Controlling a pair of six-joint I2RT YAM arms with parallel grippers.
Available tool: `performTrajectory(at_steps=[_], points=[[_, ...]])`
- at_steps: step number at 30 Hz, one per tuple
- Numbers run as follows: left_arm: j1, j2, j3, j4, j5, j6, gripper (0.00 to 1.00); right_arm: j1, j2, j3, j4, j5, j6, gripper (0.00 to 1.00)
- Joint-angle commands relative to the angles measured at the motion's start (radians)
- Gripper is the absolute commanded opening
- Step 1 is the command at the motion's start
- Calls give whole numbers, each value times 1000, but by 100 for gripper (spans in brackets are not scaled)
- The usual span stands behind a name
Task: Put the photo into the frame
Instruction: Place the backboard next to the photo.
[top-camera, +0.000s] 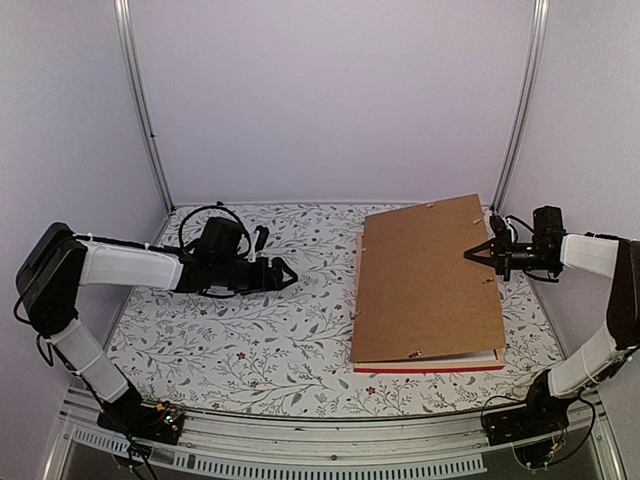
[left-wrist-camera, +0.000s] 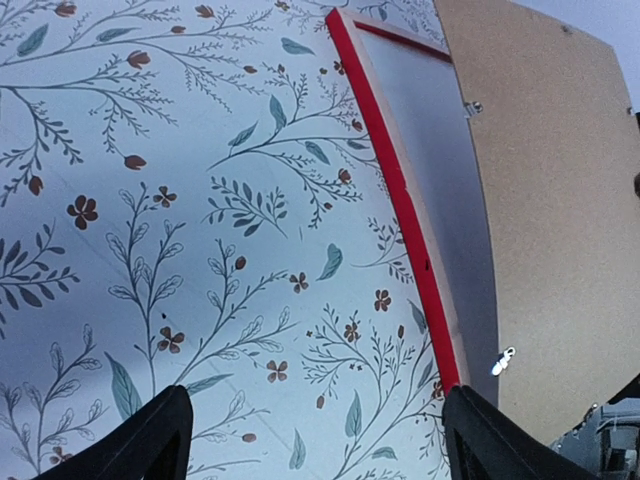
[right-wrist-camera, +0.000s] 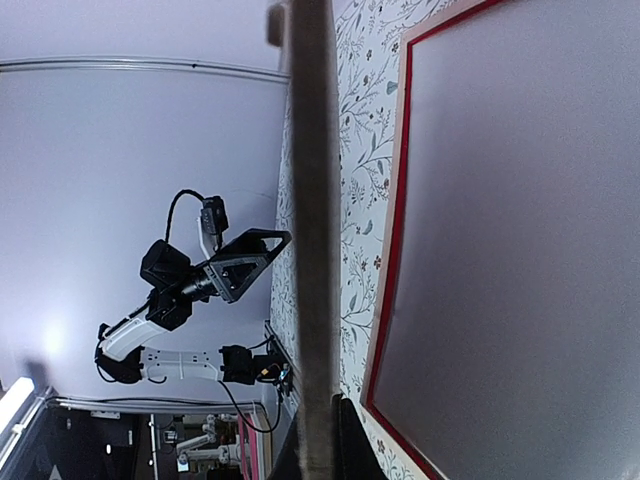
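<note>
Back wall (top-camera: 330, 100): plain pale panel with a faint lilac cast, smooth and unmarked.
Side walls: matching pale panels, left (top-camera: 60, 110) and right (top-camera: 590, 110), closing in toward the back.
Corner uprights: two slim aluminium profiles, left (top-camera: 140, 100) and right (top-camera: 525, 100), where side panels meet the back.
Tabletop (top-camera: 250, 340): covered with a white cloth printed with grey-green sprigs and small brown flowers, lying flat.
Front rail (top-camera: 330, 440): aluminium extrusion along the near edge.
Light: soft, cool, even; shadows faint.
Beyond the enclosure: a dim area with one bright strip of light (right-wrist-camera: 12, 400); details not discernible.
</note>
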Motion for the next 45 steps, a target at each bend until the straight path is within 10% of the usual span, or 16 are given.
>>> performTrajectory(at_steps=[1, 45], points=[[-20, 20, 33, 33, 23, 29, 89, -2, 60, 42, -23, -95, -65, 0], [-22, -7, -17, 106, 116, 94, 89, -57, 447, 310, -291, -115, -364, 0]])
